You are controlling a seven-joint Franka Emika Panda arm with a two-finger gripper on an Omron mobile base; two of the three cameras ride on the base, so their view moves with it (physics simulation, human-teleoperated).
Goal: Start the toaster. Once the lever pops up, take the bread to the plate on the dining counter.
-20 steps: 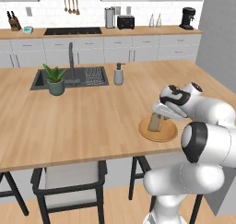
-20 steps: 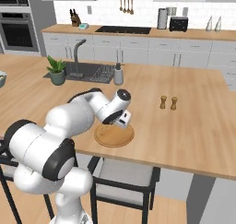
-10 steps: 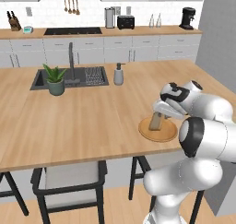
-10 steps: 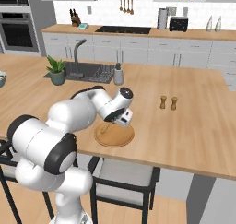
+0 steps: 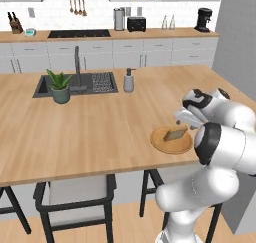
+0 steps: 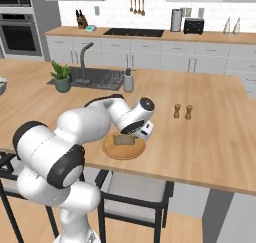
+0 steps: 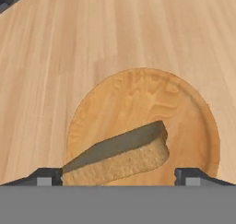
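left base view: i see the gripper (image 5: 181, 121) low over the plate (image 5: 159, 141), which sits on the dining counter (image 5: 90, 127) near its front edge, toward the right corner. the bread (image 5: 175, 134) lies tilted on the plate, just under the hand. the toaster (image 5: 136, 24) stands on the back worktop against the wall, well apart from all this. from here i cannot tell how wide the jaws stand.

right base view: the gripper (image 6: 131, 135) hangs over the plate (image 6: 111, 150) close to the front edge of the dining counter (image 6: 210, 137), and the bread (image 6: 123, 139) rests on the plate beneath it. the toaster (image 6: 193, 25) is far back on the rear worktop.

hand view: the fingertips (image 7: 46, 177) stand wide apart, one at each side, and neither pinches the slice. the bread (image 7: 122, 159) leans on the plate (image 7: 184, 112) between them, one edge raised, its lower end close to the left tip; i cannot tell if they touch. the jaws are spread and hold nothing.
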